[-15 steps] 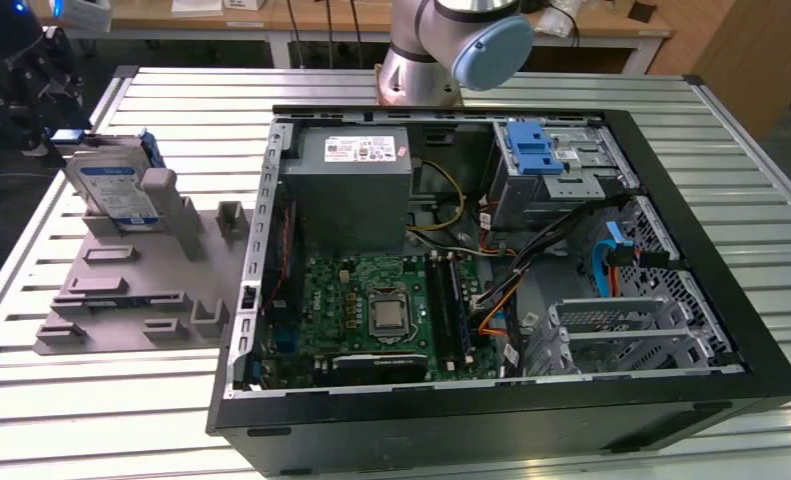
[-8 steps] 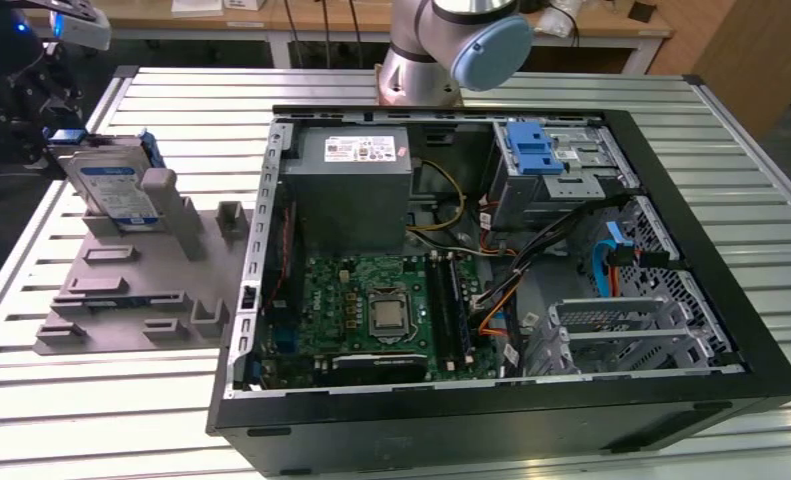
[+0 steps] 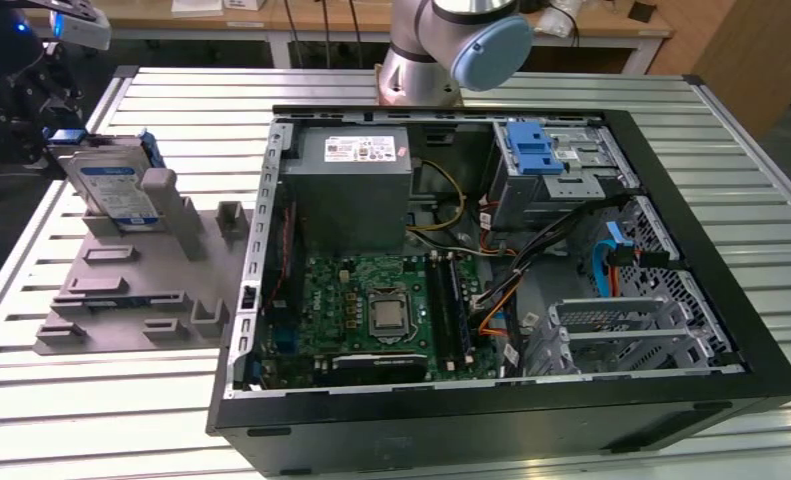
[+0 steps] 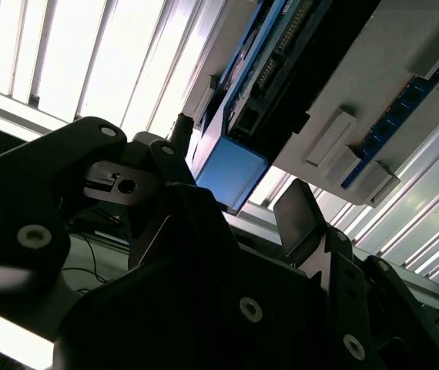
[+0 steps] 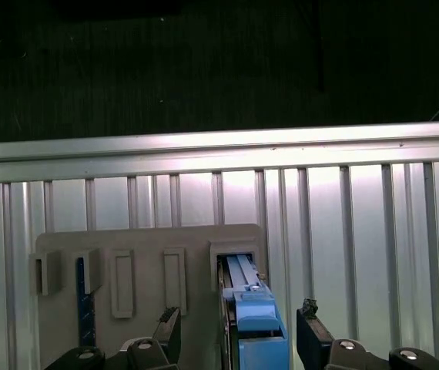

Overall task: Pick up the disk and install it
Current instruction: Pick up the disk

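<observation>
Blue-framed disk (image 3: 112, 190): upright on edge in a slot of the grey fixture (image 3: 128, 300).
Gripper (image 5: 240, 324): at the fixture, fingers (image 5: 312, 327) spread wide either side of the disk, gripping nothing.
Open computer case (image 3: 502, 405): just beside the fixture.

Robotics workshop (opened computer case (image 3: 502, 420))

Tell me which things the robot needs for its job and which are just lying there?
For the job: the disk, standing in the grey holder; the tool, open on either side of it; the computer case, probably where it goes.
Just lying about: the grey power-supply box, the green circuit board, the metal table.
</observation>
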### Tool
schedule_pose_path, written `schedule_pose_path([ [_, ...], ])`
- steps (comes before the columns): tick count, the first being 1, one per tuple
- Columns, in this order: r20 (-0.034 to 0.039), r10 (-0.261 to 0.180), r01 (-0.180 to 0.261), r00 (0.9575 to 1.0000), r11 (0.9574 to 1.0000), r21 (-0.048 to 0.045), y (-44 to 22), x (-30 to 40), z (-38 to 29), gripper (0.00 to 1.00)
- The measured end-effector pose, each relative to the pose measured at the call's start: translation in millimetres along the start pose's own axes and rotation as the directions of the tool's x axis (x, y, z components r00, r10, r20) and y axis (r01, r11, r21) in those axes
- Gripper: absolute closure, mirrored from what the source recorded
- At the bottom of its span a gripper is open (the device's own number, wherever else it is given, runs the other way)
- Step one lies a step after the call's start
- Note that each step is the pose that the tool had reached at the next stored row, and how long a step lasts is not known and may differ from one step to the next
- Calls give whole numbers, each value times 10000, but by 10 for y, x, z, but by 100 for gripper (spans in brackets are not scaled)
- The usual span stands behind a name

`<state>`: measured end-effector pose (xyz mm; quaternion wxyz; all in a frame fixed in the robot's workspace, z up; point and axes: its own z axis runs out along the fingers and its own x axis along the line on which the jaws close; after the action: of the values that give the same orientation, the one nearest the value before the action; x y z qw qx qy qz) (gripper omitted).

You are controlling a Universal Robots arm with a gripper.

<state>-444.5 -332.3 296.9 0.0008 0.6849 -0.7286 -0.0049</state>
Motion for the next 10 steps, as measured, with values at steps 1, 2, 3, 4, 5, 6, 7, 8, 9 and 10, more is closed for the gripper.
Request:
schedule_pose_path([
  [1, 0, -1, 1, 10000, 10000, 0, 0, 0, 0, 31],
  [2, 0, 0, 0, 10000, 10000, 0, 0, 0, 0, 32],
  [3, 0, 0, 0, 10000, 10000, 0, -1, -1, 0, 32],
  [4, 0, 1, -1, 10000, 10000, 0, -4, -1, 0, 32],
  [5, 0, 2, -2, 10000, 10000, 0, -7, -1, 0, 39],
  [6, 0, 0, 0, 10000, 10000, 0, -11, -1, 0, 39],
  [7, 0, 1, -1, 10000, 10000, 1, -16, -2, 0, 39],
  [8, 0, 0, 0, 10000, 10000, 0, -23, -3, 0, 39],
  [9, 0, -1, 1, 10000, 10000, 1, -28, -4, 0, 39],
  [10, 0, -2, 2, 10000, 10000, 0, -32, -7, 0, 39],
])
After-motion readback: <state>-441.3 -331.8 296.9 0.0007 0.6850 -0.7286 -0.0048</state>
